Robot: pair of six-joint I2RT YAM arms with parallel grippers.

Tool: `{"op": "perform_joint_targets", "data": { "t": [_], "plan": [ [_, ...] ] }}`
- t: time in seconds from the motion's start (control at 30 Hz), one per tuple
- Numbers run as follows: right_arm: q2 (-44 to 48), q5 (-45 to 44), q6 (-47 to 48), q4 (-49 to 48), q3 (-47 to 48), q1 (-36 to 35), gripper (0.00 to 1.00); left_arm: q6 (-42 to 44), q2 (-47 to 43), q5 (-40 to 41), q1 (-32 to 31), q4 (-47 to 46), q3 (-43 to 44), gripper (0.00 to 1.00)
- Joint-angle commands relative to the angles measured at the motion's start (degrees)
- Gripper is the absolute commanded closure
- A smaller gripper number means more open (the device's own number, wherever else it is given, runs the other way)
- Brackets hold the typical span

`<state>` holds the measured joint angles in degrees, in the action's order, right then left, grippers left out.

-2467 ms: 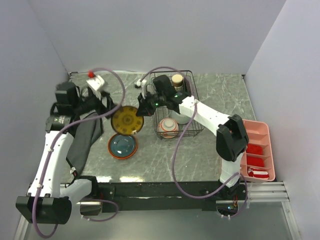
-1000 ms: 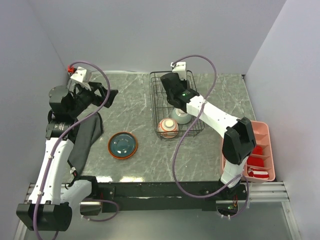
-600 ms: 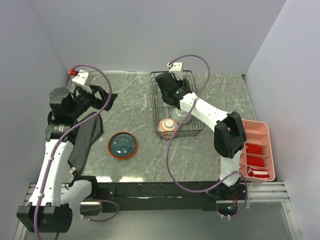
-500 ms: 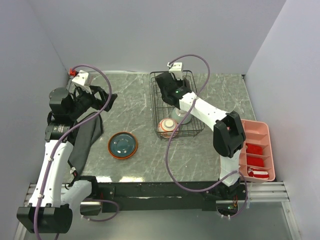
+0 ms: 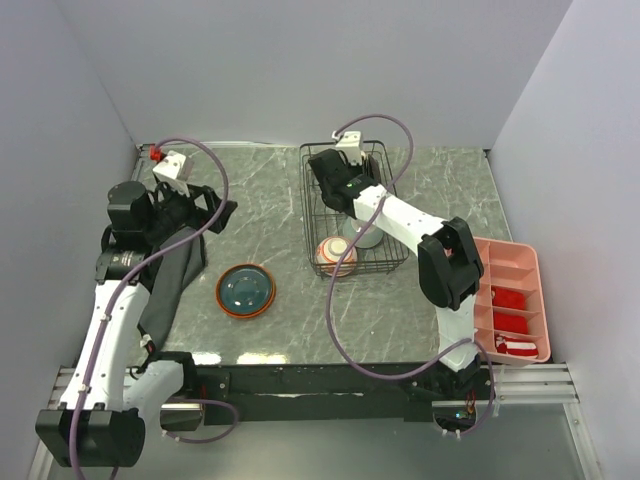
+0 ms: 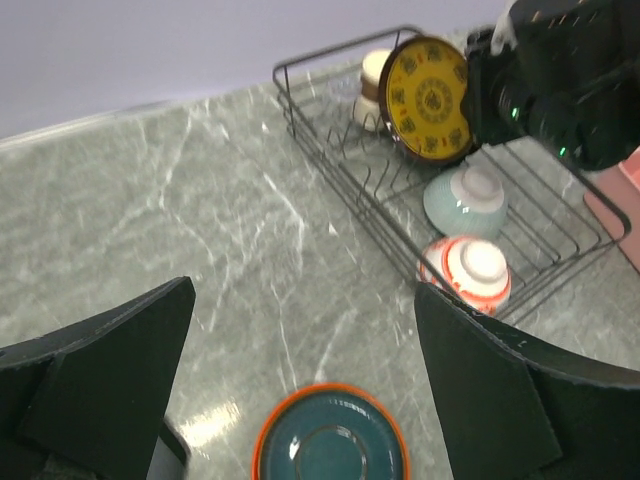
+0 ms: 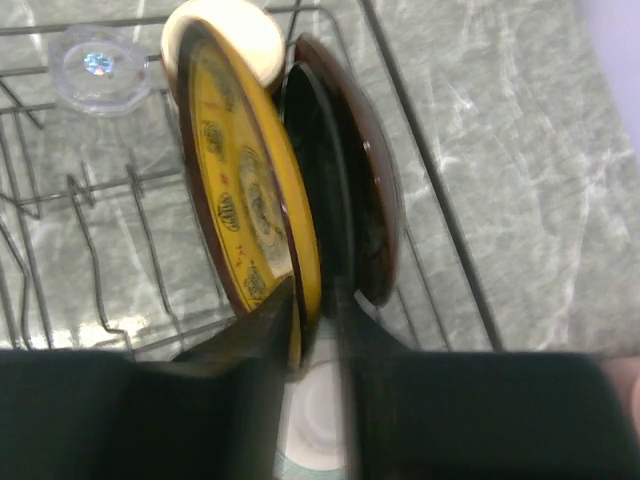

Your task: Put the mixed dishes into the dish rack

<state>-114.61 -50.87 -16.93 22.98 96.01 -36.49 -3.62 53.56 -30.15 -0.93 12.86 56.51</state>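
Fingers (image 7: 245,335) of the right arm straddle the rim of the yellow-patterned dish (image 7: 245,200), stood on edge between wires at the far end of the dish rack (image 5: 325,215), probably to save room, though I cannot tell whether they clamp it, while the left fingers (image 6: 110,370) stand wide apart, empty, facing the teal plate (image 6: 330,440) toward the bench's (image 5: 440,190) near edge.

table (image 5: 260,200): grey-green marble top
dish rack (image 5: 305,210): far middle
teal plate (image 5: 245,290): near-left of the dish rack (lying flat)
black cloth (image 5: 170,285): farther left
pink tray (image 5: 510,262): right of the dish rack
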Motion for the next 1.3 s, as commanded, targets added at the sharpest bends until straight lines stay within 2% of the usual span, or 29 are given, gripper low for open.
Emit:
{"op": "perform_joint_targets", "data": {
  "t": [0.0, 0.03, 0.13, 0.37, 0.47, 0.5, 0.53, 0.6, 0.77, 0.8, 1.03, 1.13, 1.27],
  "plan": [
    [2.1, 3.2, 1.4, -1.0, 1.4, 0.0, 0.60, 3.0, 0.5, -1.4, 0.2, 2.1, -3.1, 0.01],
    [2.9, 3.8, 1.5, -0.9, 1.6, -0.2, 0.50, 5.4, 0.7, -1.1, 0.2, 2.5, -3.9, 0.01],
    [6.3, 5.8, 1.5, -0.2, 2.3, -0.8, 0.40, 9.1, 2.2, -0.5, 0.4, 3.7, -7.9, 0.01],
    [15.0, 9.7, -0.6, 0.5, 1.2, -2.7, 0.32, 15.2, 7.3, -3.2, 0.8, 6.7, -11.8, 0.01],
    [19.4, 18.7, 1.9, -2.1, -2.0, -2.7, 0.26, 20.7, 11.7, -3.8, 0.8, 11.1, -11.8, 0.00],
    [21.6, 21.7, 5.6, -2.9, -3.3, -2.6, 0.22, 23.0, 12.9, -3.7, 0.8, 11.7, -11.8, 0.00],
    [22.8, 24.6, 7.4, -4.3, -4.8, -2.6, 0.10, 23.8, 14.5, -3.4, 0.8, 12.4, -11.8, 0.00],
    [26.6, 30.6, 10.8, -5.1, -9.8, -2.5, 0.00, 26.7, 15.7, -3.0, 0.8, 12.6, -12.2, 0.00],
    [34.4, 41.4, 13.2, -5.5, -20.3, -0.4, 0.00, 30.9, 21.4, -0.3, 0.8, 12.6, -12.4, 0.01],
    [36.4, 46.1, 13.1, -5.1, -21.2, 0.4, 0.00, 31.6, 22.5, -0.2, 0.8, 13.0, -12.1, 0.02],
    [41.6, 58.9, 8.8, -4.5, -26.0, 7.7, 0.00, 36.7, 28.7, -2.5, 0.8, 16.0, -10.1, 0.09],
    [42.5, 60.7, 9.7, -5.1, -27.5, 9.1, 0.00, 37.9, 30.7, -0.4, 0.8, 16.3, -9.1, 0.12],
    [43.3, 60.5, 9.6, -5.8, -28.8, 9.9, 0.00, 40.5, 33.6, 1.8, 0.6, 16.0, -8.0, 0.23]
  ]
}}
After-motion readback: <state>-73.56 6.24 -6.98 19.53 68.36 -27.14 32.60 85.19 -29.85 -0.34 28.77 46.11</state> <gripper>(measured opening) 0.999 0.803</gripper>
